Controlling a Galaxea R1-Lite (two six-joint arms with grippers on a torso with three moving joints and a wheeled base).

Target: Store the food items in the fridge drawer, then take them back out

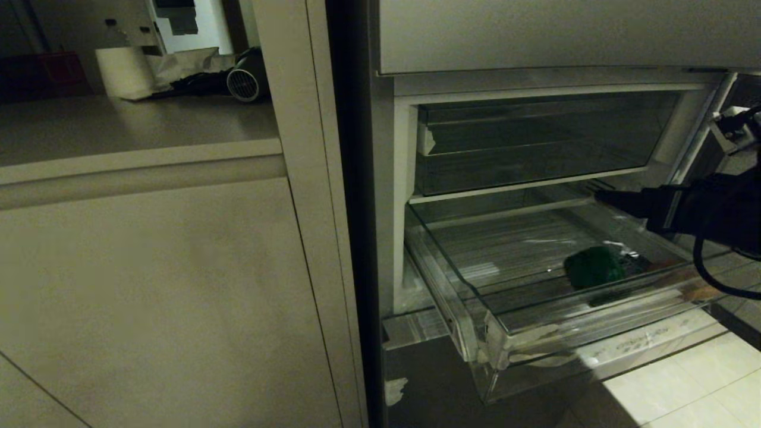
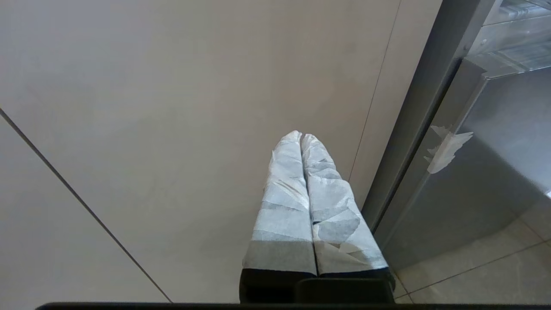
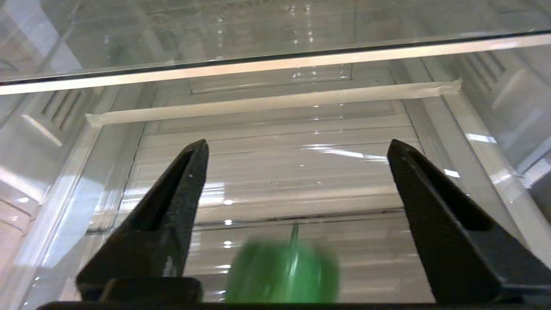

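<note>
From the head view, the wide, deep, clear plastic fridge drawer [image 1: 475, 309] with its ribbed floor stands pulled out of the grey steel fridge, and a rounded green food item [image 1: 593, 267], pepper-like, sits on that floor near the front wall toward the robot's right; there's an orange-brown patch by the drawer's right front edge, too dim to name. The black right tool [image 1: 600, 195] reaches in over the drawer's right rear, above and apart from the green item. Over to the left wrist view: the left tool [image 2: 301, 137], fingers wrapped in pale tape, pressed together, holding nothing, parked beside the beige cabinet front. Now the right wrist view: right tool's jaws spread wide, empty, green item blurred low between them, thin stem showing. My read: keep clear of the rim, lift straight, avoid nudging that roundish, roll-prone item.
</note>
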